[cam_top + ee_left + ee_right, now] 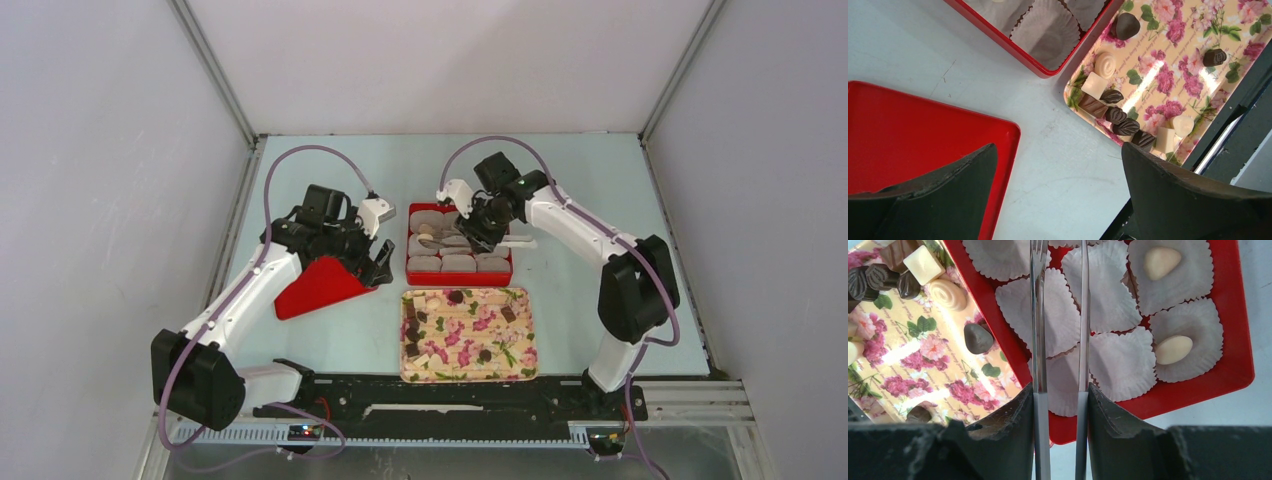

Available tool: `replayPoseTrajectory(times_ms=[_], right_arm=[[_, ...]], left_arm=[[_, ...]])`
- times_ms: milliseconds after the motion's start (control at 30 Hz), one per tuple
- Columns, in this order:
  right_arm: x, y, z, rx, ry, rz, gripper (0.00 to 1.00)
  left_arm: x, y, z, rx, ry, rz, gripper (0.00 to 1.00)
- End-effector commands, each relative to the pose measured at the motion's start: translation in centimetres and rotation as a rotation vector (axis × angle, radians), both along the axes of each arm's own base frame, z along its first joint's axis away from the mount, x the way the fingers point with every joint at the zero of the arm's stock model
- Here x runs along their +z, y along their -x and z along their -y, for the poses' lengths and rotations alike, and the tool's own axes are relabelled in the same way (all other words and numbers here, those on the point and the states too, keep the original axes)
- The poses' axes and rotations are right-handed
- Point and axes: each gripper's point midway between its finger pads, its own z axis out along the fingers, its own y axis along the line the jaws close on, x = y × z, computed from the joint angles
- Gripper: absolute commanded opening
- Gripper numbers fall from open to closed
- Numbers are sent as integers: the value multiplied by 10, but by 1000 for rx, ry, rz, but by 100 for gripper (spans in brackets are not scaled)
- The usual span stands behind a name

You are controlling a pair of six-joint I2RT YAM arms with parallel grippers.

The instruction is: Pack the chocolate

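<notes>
White arms (250,295), black joints (195,375), matte black pincers (1058,146) (lilac cables (310,148))

My right tool (1060,395) has rough, matt black fingers (1008,435), the tongs (1037,340) are polished metal, the cups (1108,295) crinkled paper, the red box (1233,365) glossy.

Pale blue-green table (330,170) stood inside white box. Plain white wall (450,60) was at back, same on left and right. Grey metal posts (215,70) ran up back corners. Black rail (500,390) lay along near edge. Light was soft, even.
</notes>
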Motion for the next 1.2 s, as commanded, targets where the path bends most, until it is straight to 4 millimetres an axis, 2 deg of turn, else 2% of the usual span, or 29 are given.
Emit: replayPoseTrajectory(times_ms=[0,267,567,733,867,1000,1167], right_arm=[[11,-10,-9,-6,-20,23,36],[2,-10,-10,-8,2,11,42],[0,-10,-12,3,4,9,42],[14,-11,-12,-5,-11,36,42],[32,-6,1,-12,-31,78,42],[47,13,19,-4,-65,101,43],[57,62,33,58,-122,58,43]], left_arm=[[21,-8,3,-15,15,75,100],[19,-9,3,-14,10,77,100],[19,-9,2,-12,6,81,100],[19,-9,1,-11,4,80,100],[18,-9,1,-11,4,80,100],[18,-10,1,-11,2,81,100],[15,-12,1,-5,-2,77,100]])
